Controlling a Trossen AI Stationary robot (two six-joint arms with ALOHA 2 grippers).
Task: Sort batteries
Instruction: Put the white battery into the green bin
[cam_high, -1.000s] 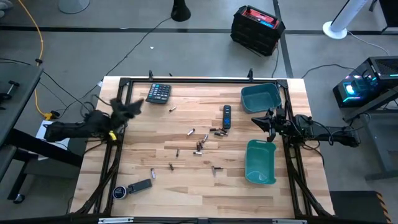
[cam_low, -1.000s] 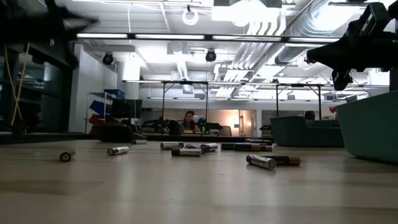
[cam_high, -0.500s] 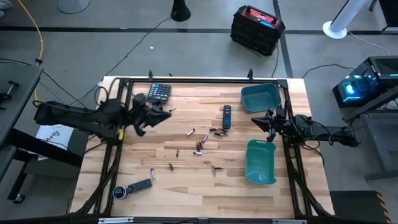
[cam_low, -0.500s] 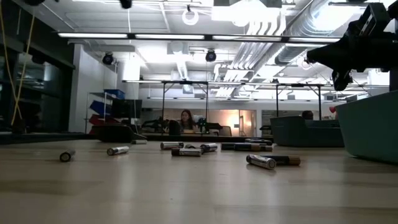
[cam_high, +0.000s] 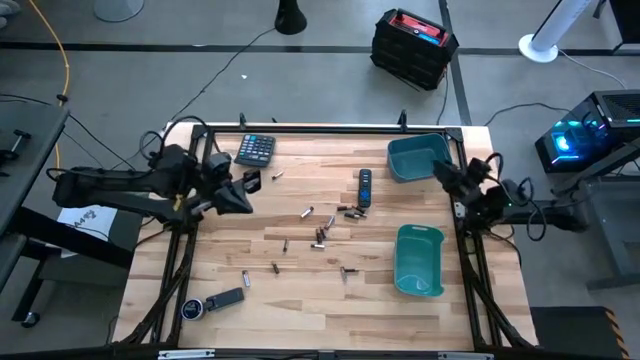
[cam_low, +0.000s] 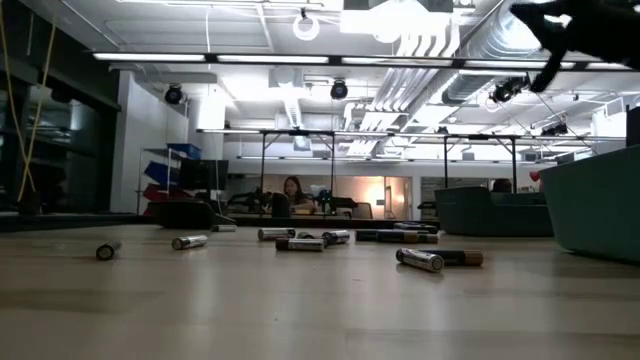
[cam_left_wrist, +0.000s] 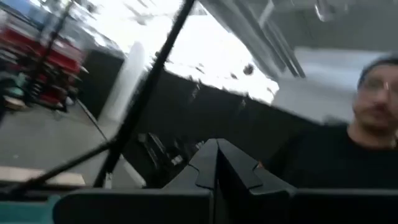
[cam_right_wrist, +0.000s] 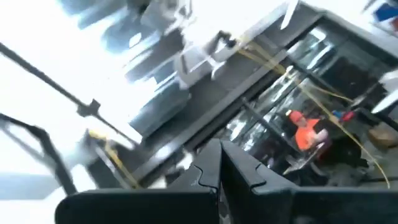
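Note:
Several small dark and silvery batteries (cam_high: 320, 235) lie on their sides, scattered over the middle of the wooden table; the low view shows them as short cylinders (cam_low: 420, 260). My left gripper (cam_high: 245, 192) hovers over the table's left part, near the calculator and left of the batteries. Its fingers meet in the left wrist view (cam_left_wrist: 217, 144), so it is shut. My right gripper (cam_high: 443, 172) is raised at the right edge beside the far teal bin and shows high in the low view (cam_low: 575, 25). It is shut in its wrist view (cam_right_wrist: 219, 146). Both wrist views look into the room, not at the table.
Two teal bins stand at the right: one far (cam_high: 418, 157), one near (cam_high: 418, 260). A dark calculator (cam_high: 255, 149) lies at the far left, a black remote (cam_high: 365, 187) right of centre, a small dark device (cam_high: 215, 302) near the left corner. A person (cam_left_wrist: 373, 124) shows beyond the table.
My left arm has swung from the table's left edge toward the right, out over the table's left part, and risen out of the low view. My right gripper has lifted and tipped upward, shifting toward the far edge. The batteries have stayed where they were.

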